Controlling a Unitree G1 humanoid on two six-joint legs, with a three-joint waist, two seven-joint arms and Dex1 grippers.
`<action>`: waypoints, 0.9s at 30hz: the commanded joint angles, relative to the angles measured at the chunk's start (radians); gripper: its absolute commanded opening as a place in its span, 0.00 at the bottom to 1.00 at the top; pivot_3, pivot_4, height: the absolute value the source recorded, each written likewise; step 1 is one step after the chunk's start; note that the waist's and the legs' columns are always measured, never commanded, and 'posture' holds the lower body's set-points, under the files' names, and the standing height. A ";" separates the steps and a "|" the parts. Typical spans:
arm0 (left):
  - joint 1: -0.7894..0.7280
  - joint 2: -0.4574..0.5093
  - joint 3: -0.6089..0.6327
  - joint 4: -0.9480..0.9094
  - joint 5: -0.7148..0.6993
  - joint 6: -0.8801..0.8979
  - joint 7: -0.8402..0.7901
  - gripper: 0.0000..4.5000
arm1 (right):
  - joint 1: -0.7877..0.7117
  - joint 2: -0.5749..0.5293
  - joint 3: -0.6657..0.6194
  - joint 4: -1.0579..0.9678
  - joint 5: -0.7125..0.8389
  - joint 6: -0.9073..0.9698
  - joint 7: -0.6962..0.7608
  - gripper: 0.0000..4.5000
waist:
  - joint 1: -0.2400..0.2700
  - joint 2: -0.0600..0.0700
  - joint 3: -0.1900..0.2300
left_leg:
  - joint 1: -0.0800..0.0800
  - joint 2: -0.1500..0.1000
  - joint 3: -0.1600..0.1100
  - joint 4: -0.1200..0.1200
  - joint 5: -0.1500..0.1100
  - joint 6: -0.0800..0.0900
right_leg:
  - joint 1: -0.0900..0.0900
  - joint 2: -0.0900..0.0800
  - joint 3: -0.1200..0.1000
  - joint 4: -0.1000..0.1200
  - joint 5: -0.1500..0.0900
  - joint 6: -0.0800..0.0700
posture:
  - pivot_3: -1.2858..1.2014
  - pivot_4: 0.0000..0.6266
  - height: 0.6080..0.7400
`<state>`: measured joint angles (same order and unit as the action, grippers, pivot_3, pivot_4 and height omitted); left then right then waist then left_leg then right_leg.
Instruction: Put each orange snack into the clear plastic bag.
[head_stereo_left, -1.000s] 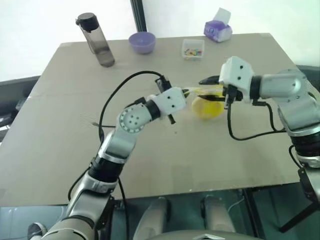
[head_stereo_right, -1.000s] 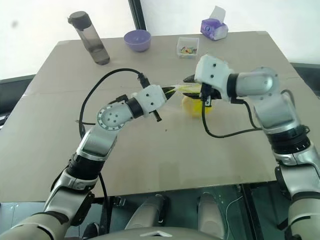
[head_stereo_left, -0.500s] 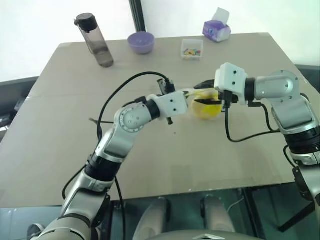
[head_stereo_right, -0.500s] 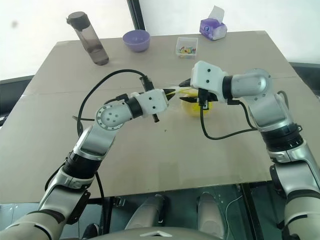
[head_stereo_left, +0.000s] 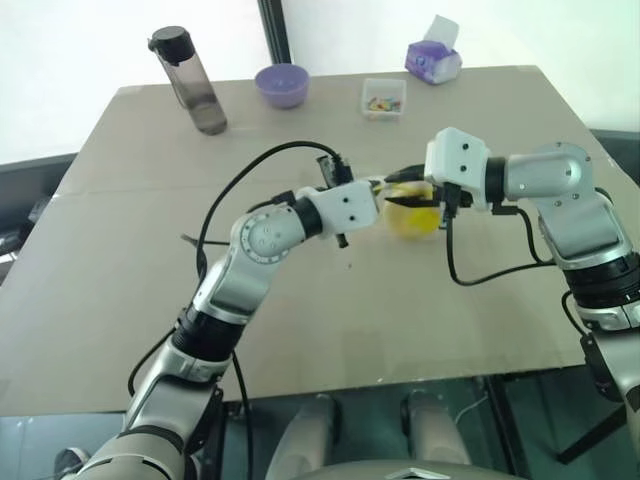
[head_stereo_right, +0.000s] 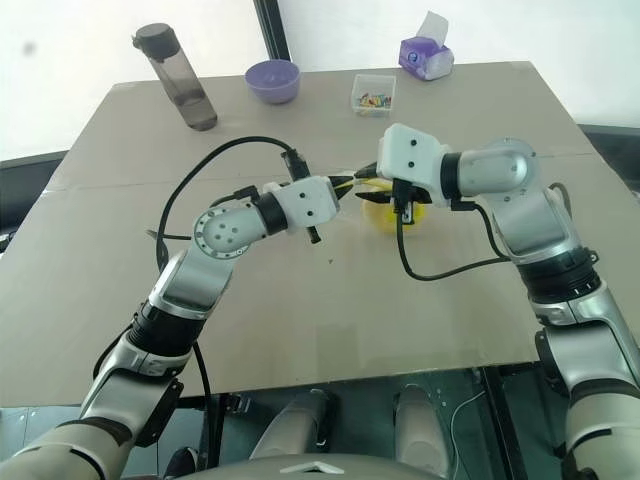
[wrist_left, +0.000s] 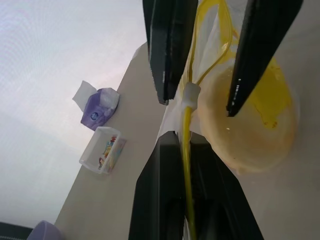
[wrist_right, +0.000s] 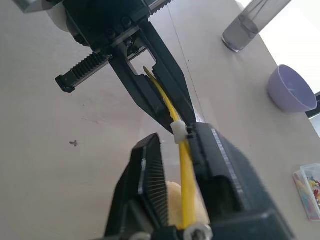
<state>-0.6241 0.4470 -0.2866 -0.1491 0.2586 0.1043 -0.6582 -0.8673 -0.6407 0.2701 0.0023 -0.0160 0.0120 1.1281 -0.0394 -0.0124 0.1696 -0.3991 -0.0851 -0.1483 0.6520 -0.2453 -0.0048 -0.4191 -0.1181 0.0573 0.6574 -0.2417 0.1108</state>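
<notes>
Over the middle of the brown desk (head_stereo_left: 330, 330) the two hands meet at the clear plastic bag (wrist_left: 210, 75), which hangs between them above the desk top. The left hand (head_stereo_left: 374, 189) reaches in from the left, its black fingers (wrist_left: 165, 200) pressed together on the bag's yellow seal strip (wrist_left: 187, 165). The right hand (head_stereo_left: 412, 183) comes from the right, and its fingers (wrist_right: 220, 170) are still closing around that strip, just beside the white slider (wrist_right: 179, 131), tip to tip with the left hand's. The strip's long axis runs left to right, along the line from one hand to the other, with the bag hanging down from it. The orange snack (head_stereo_left: 413, 217), a round yellow-orange bun, sits inside the bag just below the strip and under the right hand. Along the far edge of the desk, well apart from the hands, stand a smoky grey water bottle (head_stereo_left: 192, 82) with a black cap at the left, a purple bowl (head_stereo_left: 283, 85), a small clear box of coloured bits (head_stereo_left: 385, 98), and a purple tissue pack (head_stereo_left: 434, 58) at the right.
</notes>
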 joint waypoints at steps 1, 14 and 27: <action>-0.015 0.000 -0.001 -0.048 0.008 -0.011 -0.001 0.05 | -0.016 0.003 -0.013 -0.027 0.006 -0.019 -0.004 0.01 | 0.000 0.000 0.000 | 0.000 0.000 0.000 0.000 0.000 0.000 | 0.000 0.000 0.000 0.000 0.000 0.000 | 0.52 0.24 0.99; -0.003 0.000 0.008 -0.030 0.008 -0.014 0.003 0.05 | -0.020 -0.008 -0.024 -0.019 -0.014 -0.016 -0.017 0.01 | 0.000 0.000 0.000 | 0.000 0.000 0.000 0.000 0.000 0.000 | 0.000 0.000 0.000 0.000 0.000 0.000 | 0.52 0.24 0.99; 0.025 0.082 0.091 0.008 -0.008 -0.083 0.039 0.05 | 0.002 -0.138 -0.081 0.065 -0.051 -0.015 -0.044 0.01 | 0.002 0.000 0.000 | 0.000 0.000 0.000 0.000 0.000 0.000 | 0.000 0.000 0.000 0.000 0.000 0.000 | 0.52 0.24 0.99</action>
<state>-0.5863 0.5204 -0.2354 -0.1269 0.2658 0.0529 -0.6451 -0.8589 -0.7552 0.2330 0.0669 -0.0615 0.0001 1.0998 -0.0378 -0.0123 0.1697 -0.3992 -0.0851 -0.1482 0.6520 -0.2453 -0.0048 -0.4192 -0.1183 0.0572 0.6572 -0.2417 0.1108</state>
